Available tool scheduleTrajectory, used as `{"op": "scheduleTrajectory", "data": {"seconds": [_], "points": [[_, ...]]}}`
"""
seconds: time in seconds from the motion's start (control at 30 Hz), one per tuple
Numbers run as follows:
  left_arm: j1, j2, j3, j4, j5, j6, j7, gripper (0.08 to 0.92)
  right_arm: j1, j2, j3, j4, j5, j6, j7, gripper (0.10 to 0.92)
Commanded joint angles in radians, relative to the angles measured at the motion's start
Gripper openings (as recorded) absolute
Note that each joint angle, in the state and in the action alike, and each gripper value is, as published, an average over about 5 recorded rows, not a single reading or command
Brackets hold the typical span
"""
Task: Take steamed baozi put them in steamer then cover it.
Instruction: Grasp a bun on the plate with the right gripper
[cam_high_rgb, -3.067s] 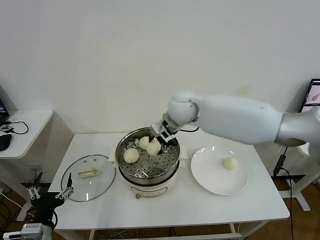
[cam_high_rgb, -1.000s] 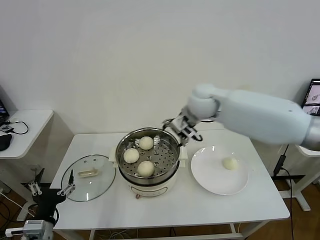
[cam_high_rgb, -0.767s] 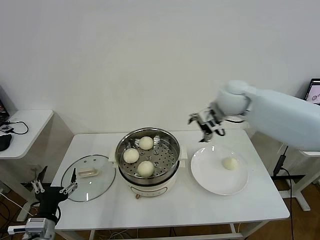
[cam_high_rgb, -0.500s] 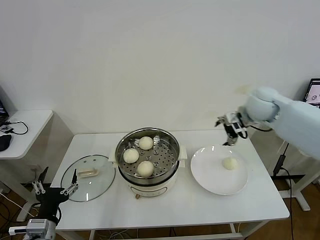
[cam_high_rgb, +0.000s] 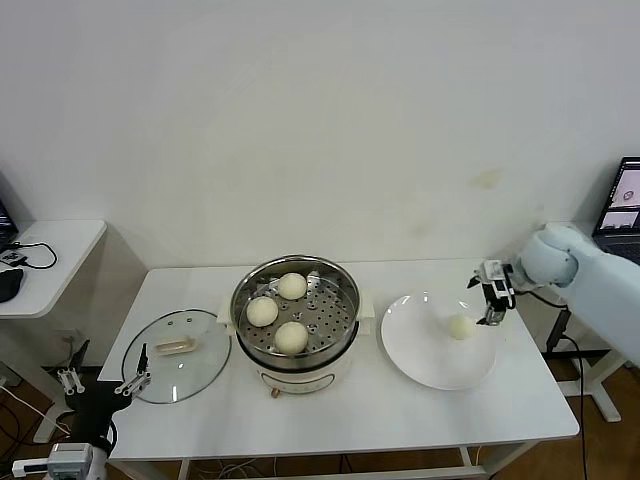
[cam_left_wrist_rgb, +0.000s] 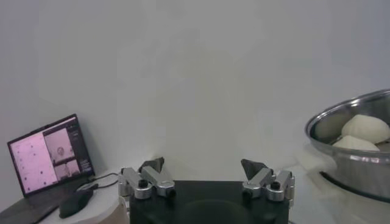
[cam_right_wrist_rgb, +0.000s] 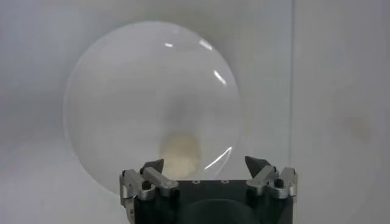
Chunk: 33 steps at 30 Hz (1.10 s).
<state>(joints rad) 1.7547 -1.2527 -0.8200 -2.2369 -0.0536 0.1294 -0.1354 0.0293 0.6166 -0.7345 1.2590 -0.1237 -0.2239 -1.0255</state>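
Three smooth cream-white baozi sit in the round shiny stainless-steel steamer at the white bench's centre; the clear glass cover lies flat left of the steamer. Right of it, the right gripper, jaws apart and empty, hangs over the round white plate's far edge beside the fourth baozi. The left gripper, also spread, is parked left of the cover.

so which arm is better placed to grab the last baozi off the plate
Right. The right gripper hangs open beside the last baozi on the plate, with that bun in its wrist view. The left gripper is parked past the table's left edge, beyond the cover.
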Motion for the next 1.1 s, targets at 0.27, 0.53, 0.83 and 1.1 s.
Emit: {"op": "scheduleTrajectory", "data": {"seconds": [0.27,0.53,0.83,1.1], "points": [[0.002,0.001,-0.016,0.011,-0.004,0.0,0.0,0.823,-0.127,0.189,0.121,-0.275,-0.103,0.035,0.012,0.823],[-0.003,0.002,-0.017,0.017,-0.004,0.0,0.001,0.823,-0.134,0.247,0.155,-0.372,-0.148,0.062,0.025,0.823],[-0.006,0.0,-0.015,0.019,-0.004,0.001,0.001,0.823,-0.135,0.259,0.156,-0.387,-0.166,0.061,0.02,0.817],[-0.005,-0.002,-0.015,0.018,-0.005,0.0,0.001,0.823,-0.136,0.27,0.155,-0.389,-0.171,0.058,0.014,0.739]]}}
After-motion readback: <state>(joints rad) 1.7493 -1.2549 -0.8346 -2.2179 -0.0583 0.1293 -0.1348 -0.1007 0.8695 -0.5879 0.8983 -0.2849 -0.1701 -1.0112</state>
